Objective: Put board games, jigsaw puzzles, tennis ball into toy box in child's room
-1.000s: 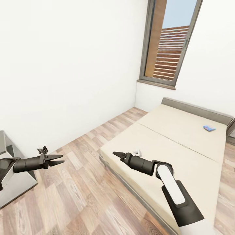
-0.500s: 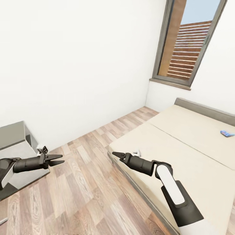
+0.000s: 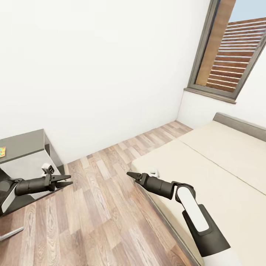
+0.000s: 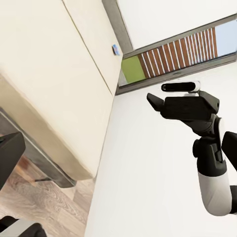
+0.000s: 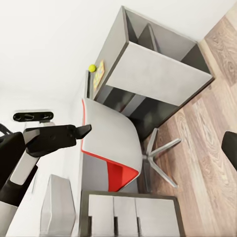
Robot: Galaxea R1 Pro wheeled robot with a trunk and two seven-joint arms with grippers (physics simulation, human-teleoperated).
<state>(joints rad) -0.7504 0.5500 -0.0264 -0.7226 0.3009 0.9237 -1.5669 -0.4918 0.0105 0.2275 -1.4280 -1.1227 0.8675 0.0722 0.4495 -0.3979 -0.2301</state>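
The bed [image 3: 221,166] with its beige mattress lies at the right, and my right gripper [image 3: 132,174] hangs open over its near corner, holding nothing. A small blue board game [image 4: 115,49] lies far off on the bed [image 4: 49,74]. My left gripper [image 3: 66,181] is open and empty above the wooden floor, in front of the table's dark grey end section [image 3: 22,146]. A bright jigsaw puzzle [image 3: 2,151] lies on that end. The tennis ball [image 5: 92,67] sits beside the jigsaw puzzle [image 5: 100,74] on the table [image 5: 158,74]. A pale grey toy box [image 5: 57,207] shows further along.
A grey and red chair [image 5: 111,153] stands by the white drawers [image 5: 128,215], one of its legs [image 3: 11,233] showing at my lower left. A tall window [image 3: 229,55] is beyond the bed. White walls close the far side. Wooden floor [image 3: 103,207] runs between table and bed.
The camera has swung left: bed and window slid right in the picture, the blue game left the head view, and the table's dark end came in. Both arms hold their pose.
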